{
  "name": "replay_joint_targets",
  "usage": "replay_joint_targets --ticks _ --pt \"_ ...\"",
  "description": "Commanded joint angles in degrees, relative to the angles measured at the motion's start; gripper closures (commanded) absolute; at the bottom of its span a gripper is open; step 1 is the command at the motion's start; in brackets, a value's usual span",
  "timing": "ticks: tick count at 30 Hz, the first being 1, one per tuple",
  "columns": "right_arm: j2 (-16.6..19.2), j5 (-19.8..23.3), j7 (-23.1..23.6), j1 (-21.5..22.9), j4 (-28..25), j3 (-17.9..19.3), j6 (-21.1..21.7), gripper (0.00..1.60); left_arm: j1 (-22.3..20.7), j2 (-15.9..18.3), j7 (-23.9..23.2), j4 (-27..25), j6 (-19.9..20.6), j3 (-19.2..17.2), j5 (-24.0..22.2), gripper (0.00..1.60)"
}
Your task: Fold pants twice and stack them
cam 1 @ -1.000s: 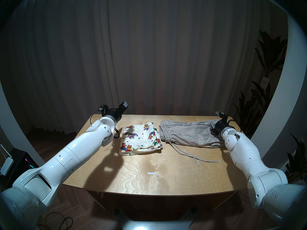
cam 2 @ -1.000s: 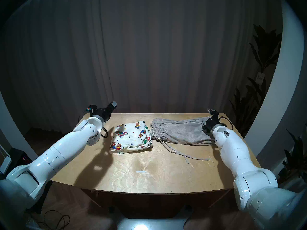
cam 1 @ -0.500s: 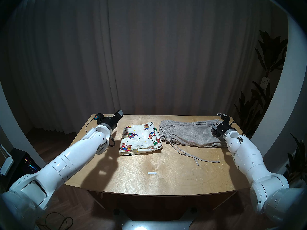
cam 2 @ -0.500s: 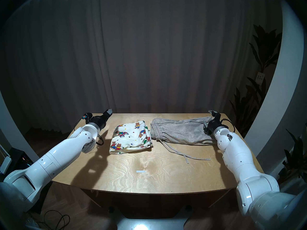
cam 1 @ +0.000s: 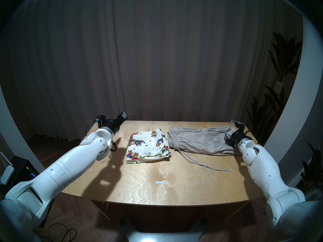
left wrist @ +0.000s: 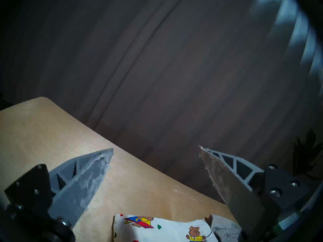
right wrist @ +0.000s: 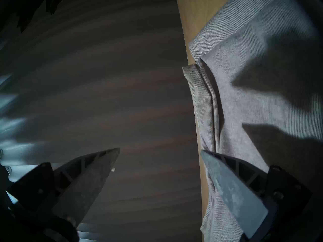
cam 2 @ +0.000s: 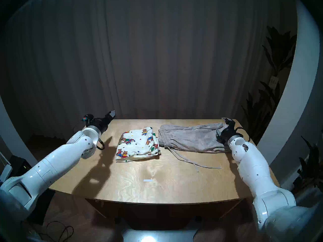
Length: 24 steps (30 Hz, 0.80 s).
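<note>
On the wooden table (cam 1: pixel 157 184) 2 pairs lie side by side — bear-print shorts (cam 1: pixel 147 145) folded small, grey shorts (cam 1: pixel 199 140) folded once, probably awaiting another — with the left claw (left wrist: pixel 155 166) and right claw (right wrist: pixel 160 166) both gaping, empty.

1. I work in a home-like room: dark curtain (cam 1: pixel 157 61) behind, wood floor (cam 1: pixel 52 149).
2. Plywood table (cam 1: pixel 157 184), leafy plant (cam 1: pixel 279 65) (with a tag) to my right.
</note>
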Motion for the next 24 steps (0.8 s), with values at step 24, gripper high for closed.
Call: replay_joint_targets --ticks 24 --pt "4.6 2.0 0.3 -7.8 -12.1 4.2 2.0 0.0 -1.7 4.0 -1.0 -8.7 0.2 1.3 7.1 0.0"
